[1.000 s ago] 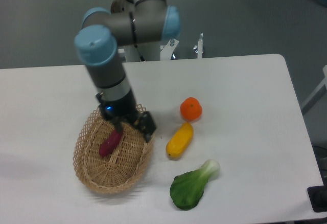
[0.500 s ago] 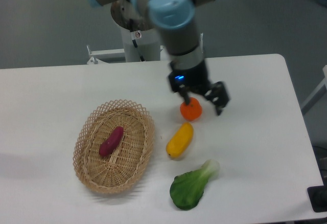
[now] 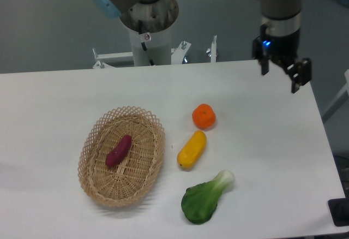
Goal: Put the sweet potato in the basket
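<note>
1. sweet potato (image 3: 119, 150) lying inside the basket (image 3: 91, 186), on its woven floor, tilted toward the far rim.
2. basket standing on the table (image 3: 262, 135), toward the near left corner.
3. gripper (image 3: 281, 75) hanging above the far right corner, fingers apart, nothing between them.
4. orange (image 3: 204, 116) near the middle of the table, yellow vegetable (image 3: 192, 149) just beside it on the near side.
5. leafy green (image 3: 206, 197) close to the near edge, apart from the basket.
</note>
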Available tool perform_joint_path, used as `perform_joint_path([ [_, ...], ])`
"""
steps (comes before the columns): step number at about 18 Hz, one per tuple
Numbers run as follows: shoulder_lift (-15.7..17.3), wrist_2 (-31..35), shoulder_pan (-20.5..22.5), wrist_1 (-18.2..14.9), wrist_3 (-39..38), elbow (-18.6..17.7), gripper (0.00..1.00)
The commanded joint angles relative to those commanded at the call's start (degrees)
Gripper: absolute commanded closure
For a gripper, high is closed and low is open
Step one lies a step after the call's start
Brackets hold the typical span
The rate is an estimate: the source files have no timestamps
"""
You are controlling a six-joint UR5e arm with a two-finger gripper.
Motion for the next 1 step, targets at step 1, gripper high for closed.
perform_joint_path([
  [1,0.1,-0.1,0.1,0.0,0.0,-0.1,0.00],
])
